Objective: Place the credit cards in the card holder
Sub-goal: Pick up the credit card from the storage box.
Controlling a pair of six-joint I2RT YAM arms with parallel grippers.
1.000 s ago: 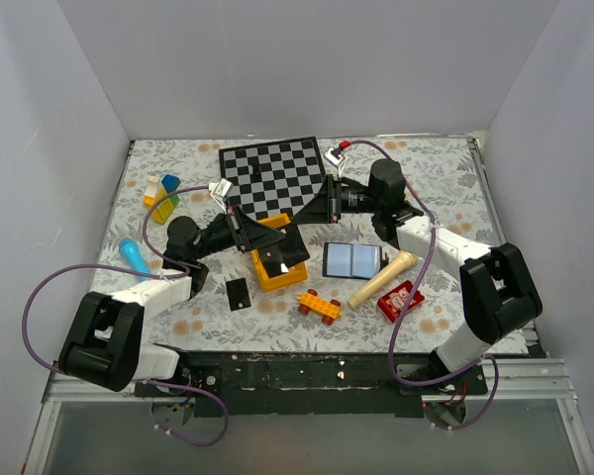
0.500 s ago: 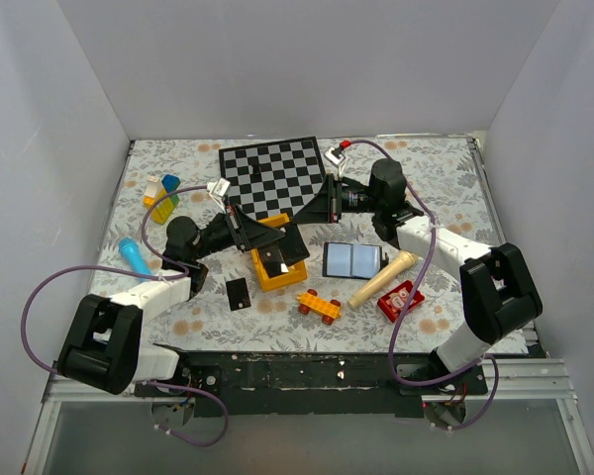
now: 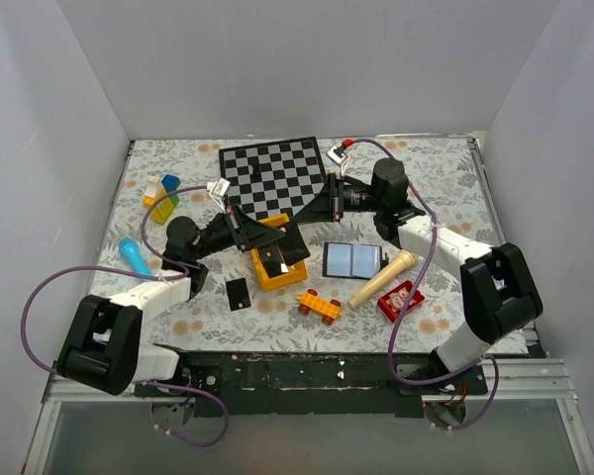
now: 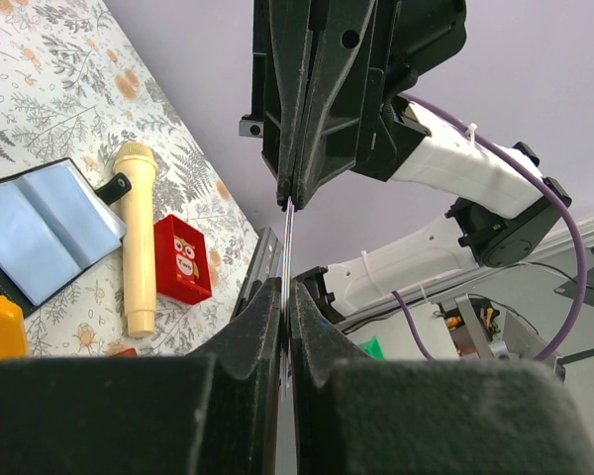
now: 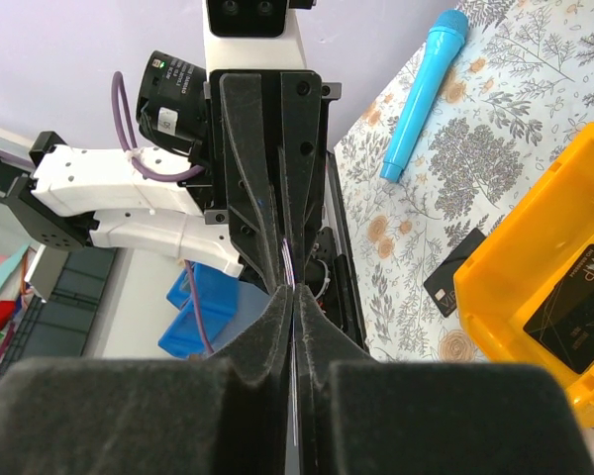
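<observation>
One credit card hangs edge-on in the air, pinched from both ends. My left gripper is shut on its near end, and my right gripper is shut on the other end. In the top view the two grippers, left and right, meet tip to tip over the yellow bin. A second card lies inside the bin. A third card lies flat on the cloth to the bin's left. The card holder lies open, blue-grey side up, right of the bin.
A checkerboard lies behind the grippers. A wooden toy microphone and a red box sit right of the holder. Orange bricks are in front, with a blue microphone and coloured blocks to the left.
The right gripper's jaws have come together on the card's far end. Both arms stay almost where they were, and the left grip is unchanged.
</observation>
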